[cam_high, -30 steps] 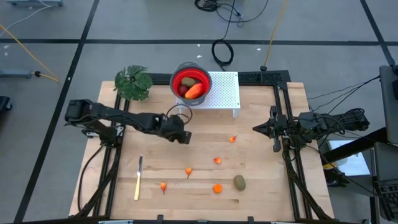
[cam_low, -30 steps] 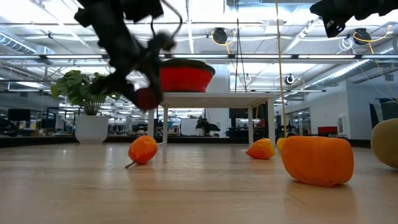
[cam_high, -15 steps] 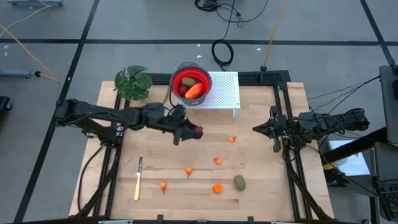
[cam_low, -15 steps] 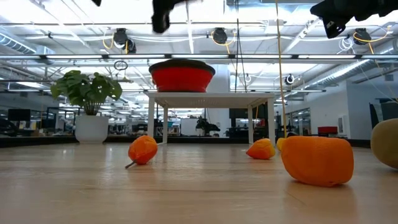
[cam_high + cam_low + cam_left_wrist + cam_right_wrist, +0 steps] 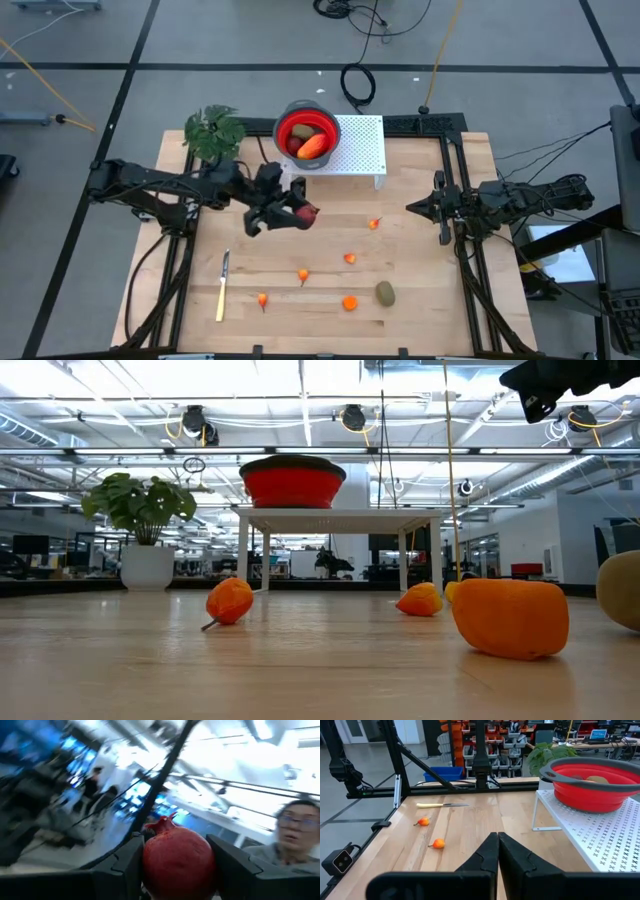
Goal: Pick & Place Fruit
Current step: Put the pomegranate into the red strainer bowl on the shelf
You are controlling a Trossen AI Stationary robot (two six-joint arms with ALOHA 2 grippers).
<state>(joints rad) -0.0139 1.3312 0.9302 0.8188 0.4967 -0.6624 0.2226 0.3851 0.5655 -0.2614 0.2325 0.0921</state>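
My left gripper point(image 5: 298, 213) hovers over the table's middle, below the bowl's stand, holding a dark red ball point(image 5: 306, 212) that fills the left wrist view point(image 5: 179, 859). The red bowl point(image 5: 306, 133) sits on a white perforated stand point(image 5: 362, 146) and holds the elongated red-orange piece point(image 5: 316, 146) and an olive-brown oval point(image 5: 299, 133). A second olive-brown oval point(image 5: 385, 293) and several tiny orange pieces point(image 5: 350, 258) lie on the table. My right gripper point(image 5: 411, 208) waits shut at the right edge. The other dark red ball is in the red bowl. My left gripper pinches the dark red ball across its widest part point(image 5: 150, 862), one finger point(image 5: 125, 862) on each side and the crown tip point(image 5: 162, 822) pointing away from the wrist. The fingers reach roughly level toward the table's right. The ball is lifted clear of the table.
A green leafy plant point(image 5: 213, 132) stands at the far left corner and a pale-yellow knife point(image 5: 222, 287) lies near the left edge. The low view shows orange pieces point(image 5: 510, 616) close by. A person point(image 5: 300, 827) shows beyond the table in the left wrist view.
My left gripper has risen out of the low view, carrying the dark red ball upward. It moved a little toward the table's right, then drew back slightly, and its wrist has turned. The right arm has kept still.
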